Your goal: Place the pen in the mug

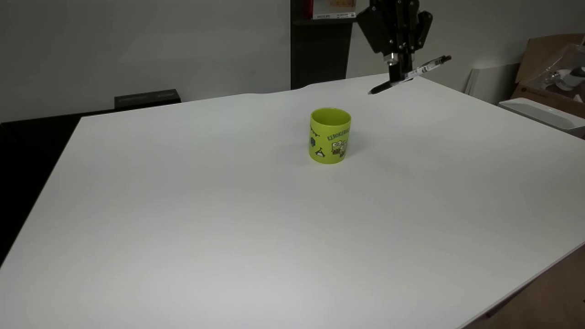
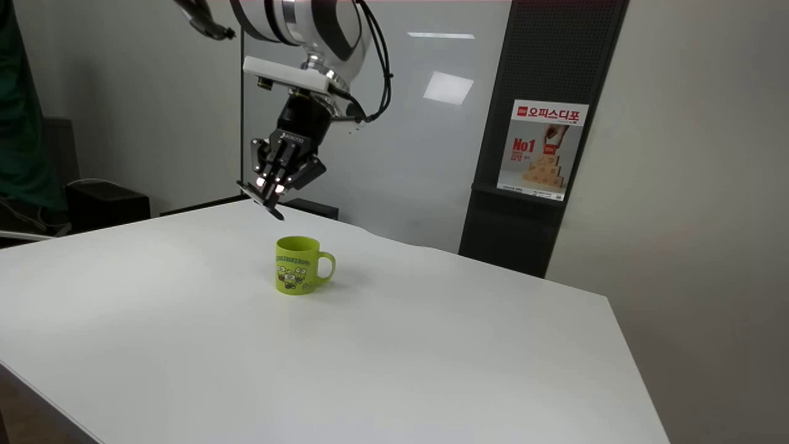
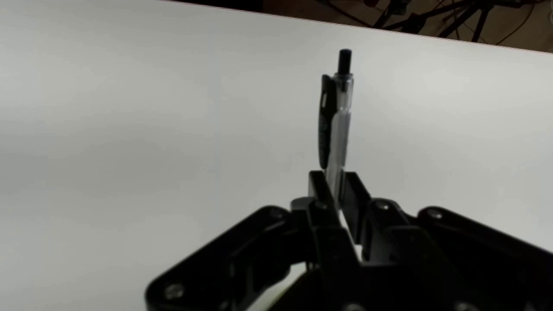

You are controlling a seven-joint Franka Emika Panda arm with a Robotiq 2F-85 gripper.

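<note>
The gripper, clamped near mid-length on the pen, holds it aslant in the air, lower end toward the upright mug, so insertion likely requires turning the pen's long axis nearer vertical.

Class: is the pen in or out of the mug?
Out: both exterior views show the fingers holding the pen aloft, apart from the mug.
</note>
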